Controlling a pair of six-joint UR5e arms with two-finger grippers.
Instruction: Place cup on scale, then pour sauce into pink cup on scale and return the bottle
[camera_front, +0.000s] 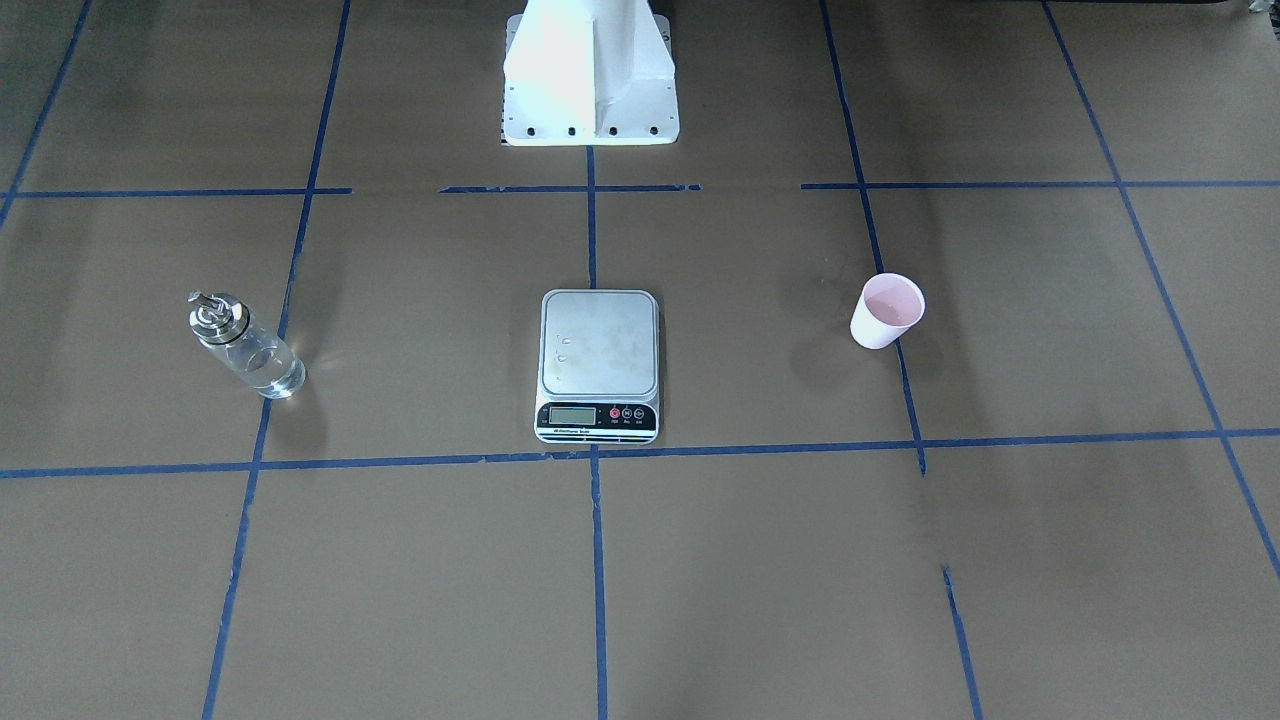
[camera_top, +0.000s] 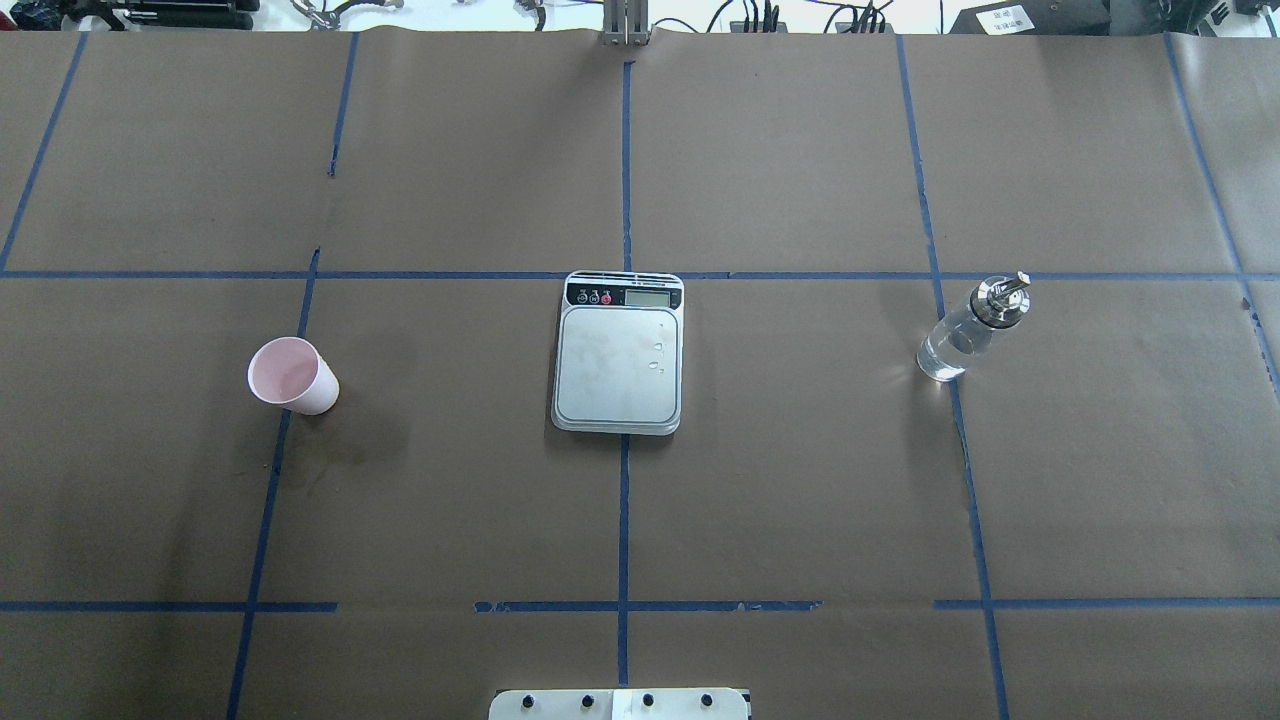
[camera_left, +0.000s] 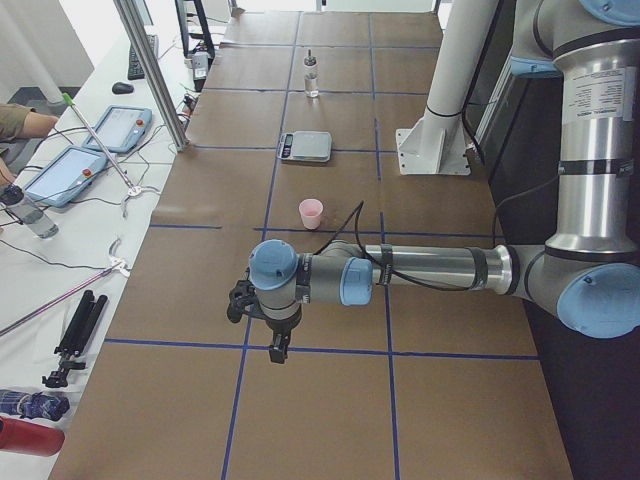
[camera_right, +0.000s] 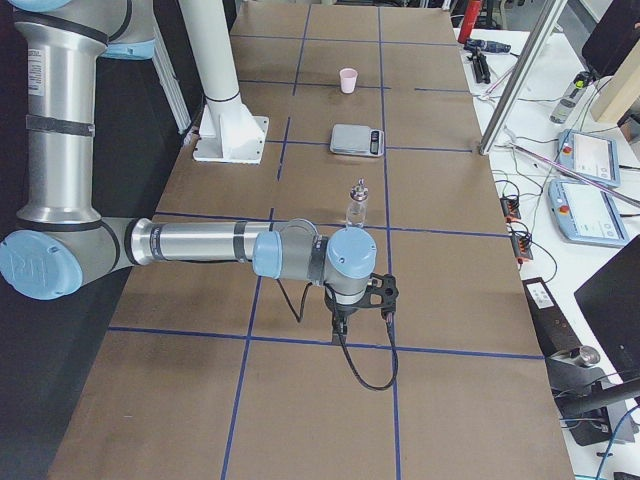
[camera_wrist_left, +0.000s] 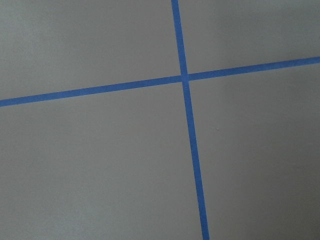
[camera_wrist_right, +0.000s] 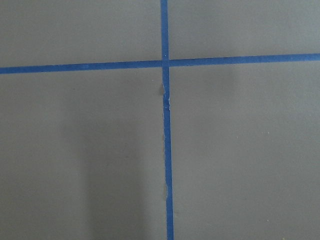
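You have the whole task ahead of you; as far as these pictures show, no step is done. Read the overhead view as a dial with the scale (camera_top: 618, 360) at its centre. The cup (camera_top: 293, 375) stands upright on the table (camera_top: 800, 520) at 9 o'clock, well apart from the scale, and looks empty. The bottle (camera_top: 968, 330) stands upright at 3 o'clock, about as far out on the other side, with the clear sauce (camera_top: 943, 357) inside it. The scale's platform carries nothing but a few small droplets.

Neither arm is near any of these. The left gripper (camera_left: 276, 352) hangs over bare table, out past the cup from the scale. The right gripper (camera_right: 339, 324) hangs likewise out past the bottle. Both show only in the side views, so you cannot tell whether the claws are spread or pressed together; neither holds anything.

What is left: cup onto the scale, pour, bottle back to its place.
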